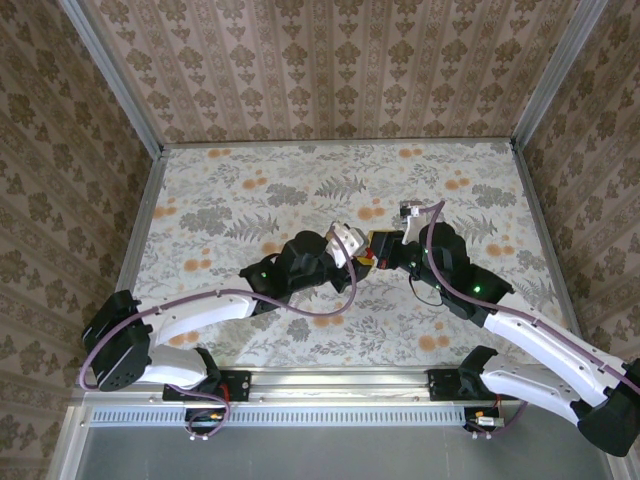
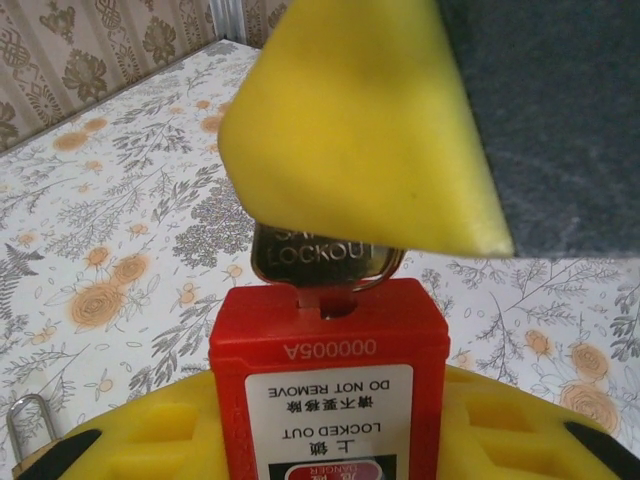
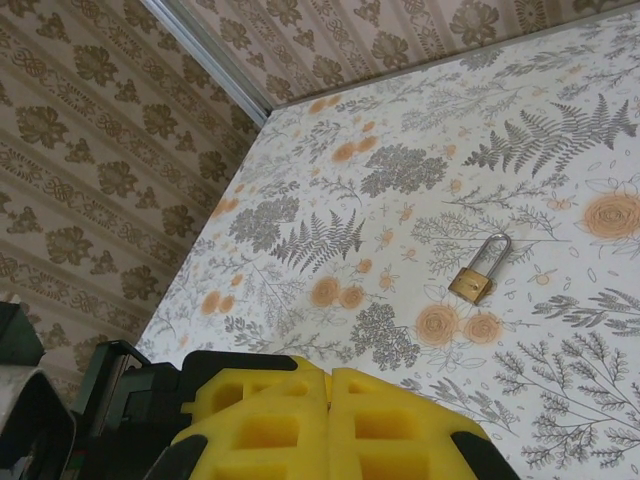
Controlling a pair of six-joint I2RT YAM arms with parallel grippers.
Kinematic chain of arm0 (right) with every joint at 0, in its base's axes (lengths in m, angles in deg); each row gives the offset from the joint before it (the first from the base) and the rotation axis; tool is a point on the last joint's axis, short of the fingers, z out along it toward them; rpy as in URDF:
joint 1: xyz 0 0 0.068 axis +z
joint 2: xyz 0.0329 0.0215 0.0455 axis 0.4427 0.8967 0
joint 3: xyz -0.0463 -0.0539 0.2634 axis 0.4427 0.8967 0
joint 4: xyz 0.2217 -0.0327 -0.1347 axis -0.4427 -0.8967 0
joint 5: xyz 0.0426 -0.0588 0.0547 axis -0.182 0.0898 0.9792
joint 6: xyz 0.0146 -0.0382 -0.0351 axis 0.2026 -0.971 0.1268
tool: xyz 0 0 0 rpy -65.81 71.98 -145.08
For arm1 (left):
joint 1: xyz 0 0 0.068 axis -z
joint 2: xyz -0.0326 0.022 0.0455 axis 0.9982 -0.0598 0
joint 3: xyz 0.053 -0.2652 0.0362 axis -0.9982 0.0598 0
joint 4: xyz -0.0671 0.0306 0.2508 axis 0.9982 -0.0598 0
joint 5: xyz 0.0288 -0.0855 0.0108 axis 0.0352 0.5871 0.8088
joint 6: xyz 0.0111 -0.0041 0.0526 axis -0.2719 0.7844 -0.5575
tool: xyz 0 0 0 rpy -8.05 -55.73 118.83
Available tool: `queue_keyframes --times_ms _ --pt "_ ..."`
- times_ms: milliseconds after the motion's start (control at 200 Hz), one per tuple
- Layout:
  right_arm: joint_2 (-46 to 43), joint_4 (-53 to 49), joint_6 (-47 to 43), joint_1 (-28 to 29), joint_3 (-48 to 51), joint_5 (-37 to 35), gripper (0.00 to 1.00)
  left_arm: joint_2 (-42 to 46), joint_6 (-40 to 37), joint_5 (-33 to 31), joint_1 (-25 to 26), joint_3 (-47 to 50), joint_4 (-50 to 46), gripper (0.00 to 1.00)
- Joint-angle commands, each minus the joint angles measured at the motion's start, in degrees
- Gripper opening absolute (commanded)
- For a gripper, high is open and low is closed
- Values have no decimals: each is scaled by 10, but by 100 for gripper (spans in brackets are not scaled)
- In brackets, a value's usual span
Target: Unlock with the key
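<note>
A red padlock body point(image 2: 330, 350) with a white "LOCKED OUT" label hangs above the table between the yellow pads point(image 2: 150, 430) of my left gripper point(image 2: 335, 430), which is shut on its sides. The silver key point(image 2: 310, 255) sits in the slot at the body's far end, with a thin ring point(image 2: 392, 272) beside it. Its head is partly hidden under the yellow pad point(image 2: 370, 130) of my right gripper point(image 3: 328, 385), whose pads are pressed together on it. From above, the left gripper point(image 1: 352, 258) and right gripper point(image 1: 385, 250) meet mid-table around the red padlock body point(image 1: 368, 263).
A small brass padlock point(image 3: 478, 272) with a silver shackle lies flat on the floral table cover; the same brass padlock point(image 2: 28, 430) shows low on the left in the left wrist view. Patterned walls point(image 1: 330, 60) enclose the table on three sides.
</note>
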Motion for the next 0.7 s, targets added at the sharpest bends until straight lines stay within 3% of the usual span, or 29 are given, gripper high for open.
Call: queue_keyframes --times_ms 0,155,370,570,695 --pt "-15 5 15 2 1 9 18 18 -45 -36 -5 -20 -23 27" --pt "-36 -19 9 -19 -12 8 44 14 -105 -84 -5 -62 -105 23" --pt "-86 -54 1 -88 -22 52 57 13 -201 -168 4 -107 -192 23" --pt "-97 -83 -9 -167 -23 145 60 19 -346 -253 36 -126 -238 23" --pt "-79 -64 -3 -208 -12 238 56 22 -470 -326 69 -90 -196 24"
